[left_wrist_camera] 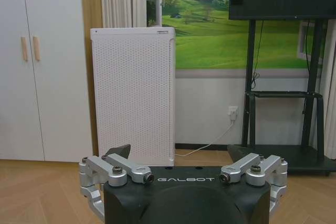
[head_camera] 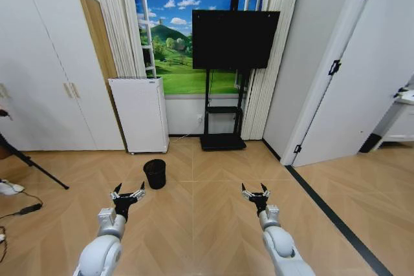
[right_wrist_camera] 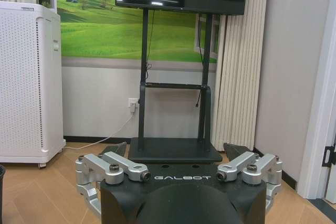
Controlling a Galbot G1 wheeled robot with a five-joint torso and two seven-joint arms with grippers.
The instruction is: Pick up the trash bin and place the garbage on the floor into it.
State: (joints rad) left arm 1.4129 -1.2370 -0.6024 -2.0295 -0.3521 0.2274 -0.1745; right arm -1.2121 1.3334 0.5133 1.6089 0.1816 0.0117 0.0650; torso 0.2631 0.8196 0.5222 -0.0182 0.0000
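You are looking at a room with a light wooden floor (head_camera: pixel 213 224) laid in a zigzag pattern. The trash bin (head_camera: pixel 154 173) stands upright on that floor, a little in front of the tall white machine (head_camera: pixel 140 114) and well apart from it. To the right of the bin, against the back wall, a black stand (head_camera: pixel 222 140) holds up a big dark TV (head_camera: pixel 235 39). Behind the TV hangs a picture of green hills and blue sky (head_camera: pixel 169 37), with pale curtains (head_camera: pixel 114 21) on both sides. White cupboard doors (head_camera: pixel 39 88) fill the wall to the left of the bin. To the right of the bin, a dark stripe (head_camera: pixel 330 214) runs along the floor near a white door (head_camera: pixel 362 82). Your left gripper (head_camera: pixel 127 194) hangs just in front of the bin, slightly to its left, not touching it. Its jaws are spread wide and hold nothing. Your right gripper (head_camera: pixel 255 192) hangs farther to the right of the bin, well apart from it, also spread wide with nothing in it. You can see a white cord running from a wall plug (right_wrist_camera: pixel 132 102) near the stand.
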